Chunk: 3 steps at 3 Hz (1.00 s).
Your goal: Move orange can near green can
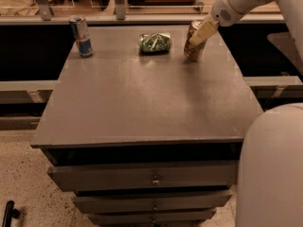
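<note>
Overall: dim, with a warm brown cast.
Source: bright strip beyond the table [142, 103] at 12 o'clock.
Sheen: soft pale patch on the tabletop toward 3 o'clock.
Shadows: near-black under the front edge at 6 o'clock, and dark bays at 9 and 3 o'clock.
Glints: silvery sparkles on the green can [155, 42].
Gripper [196, 42]: at 1 o'clock, pale and well lit, opening around the tilted orange can [192, 52].

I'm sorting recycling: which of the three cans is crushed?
The green can, flattened, back middle. The blue can and the orange can, in the gripper at back right, are uncrushed.
</note>
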Available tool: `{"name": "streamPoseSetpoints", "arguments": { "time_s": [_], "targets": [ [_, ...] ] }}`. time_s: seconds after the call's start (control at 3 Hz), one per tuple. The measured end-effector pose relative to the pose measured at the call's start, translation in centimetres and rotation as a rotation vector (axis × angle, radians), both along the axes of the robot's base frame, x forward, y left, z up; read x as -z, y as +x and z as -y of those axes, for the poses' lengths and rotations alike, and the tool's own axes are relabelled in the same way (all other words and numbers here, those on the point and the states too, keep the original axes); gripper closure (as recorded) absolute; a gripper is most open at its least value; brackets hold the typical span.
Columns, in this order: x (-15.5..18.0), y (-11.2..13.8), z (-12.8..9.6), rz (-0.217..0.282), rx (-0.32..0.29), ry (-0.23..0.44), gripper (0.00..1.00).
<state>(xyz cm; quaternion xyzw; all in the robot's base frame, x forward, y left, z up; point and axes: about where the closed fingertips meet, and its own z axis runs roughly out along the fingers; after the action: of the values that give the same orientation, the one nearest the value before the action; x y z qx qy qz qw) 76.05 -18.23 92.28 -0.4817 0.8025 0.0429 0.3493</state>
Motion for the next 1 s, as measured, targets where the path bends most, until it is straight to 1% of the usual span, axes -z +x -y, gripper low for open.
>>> {"name": "streamPoseSetpoints", "arguments": {
  "time_s": [0.33, 0.67, 1.0],
  "targets": [
    [1.5, -0.1, -1.8, -0.055, -0.040, 0.044, 0.69],
    [1.8, -0.2, -2.9, -0.076, -0.069, 0.046, 0.45],
    [1.8, -0.2, -2.9, -0.076, -0.069, 0.046, 0.22]
  ]
}}
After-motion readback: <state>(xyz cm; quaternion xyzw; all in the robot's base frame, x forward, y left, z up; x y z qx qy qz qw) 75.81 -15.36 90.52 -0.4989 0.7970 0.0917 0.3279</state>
